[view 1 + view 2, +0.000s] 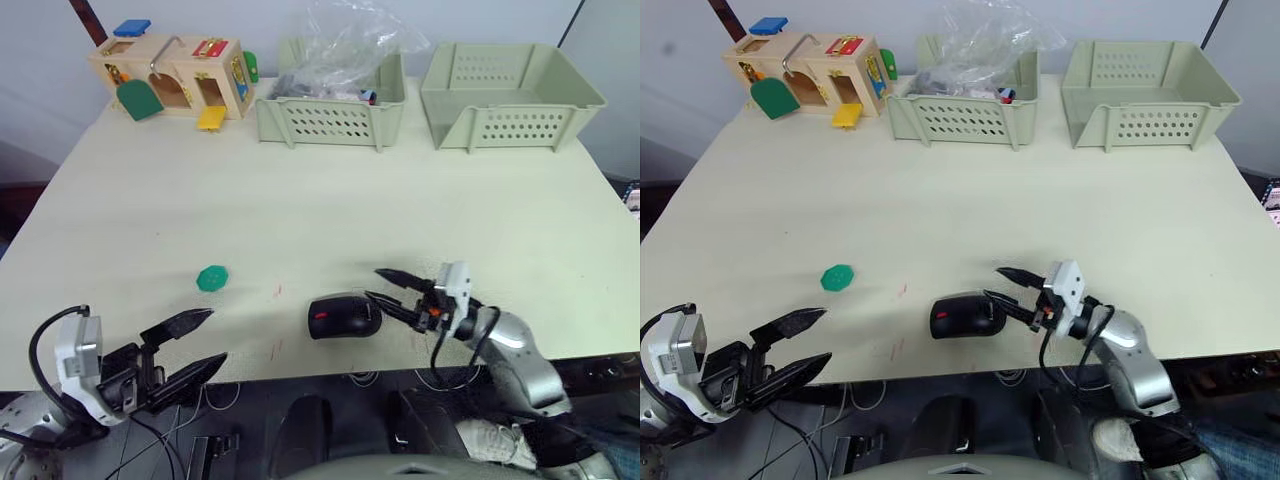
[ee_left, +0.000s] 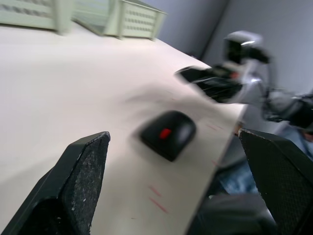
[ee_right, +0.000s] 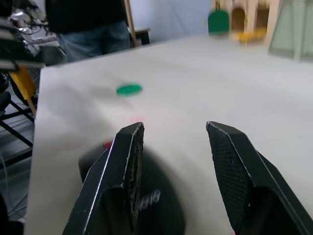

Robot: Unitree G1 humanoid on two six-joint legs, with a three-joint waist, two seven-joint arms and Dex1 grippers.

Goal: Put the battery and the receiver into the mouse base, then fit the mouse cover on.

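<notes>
Left gripper (image 1: 195, 343): low over the near table edge on the left side, black fingers (image 1: 180, 323) spread wide and pointing rightward and away. Right gripper (image 1: 385, 286): reaches in from the right at the near edge, wrist bent, forearm angling back and down off the table, fingers (image 3: 124, 166) parted and pointing leftward. Well apart from each other.
</notes>
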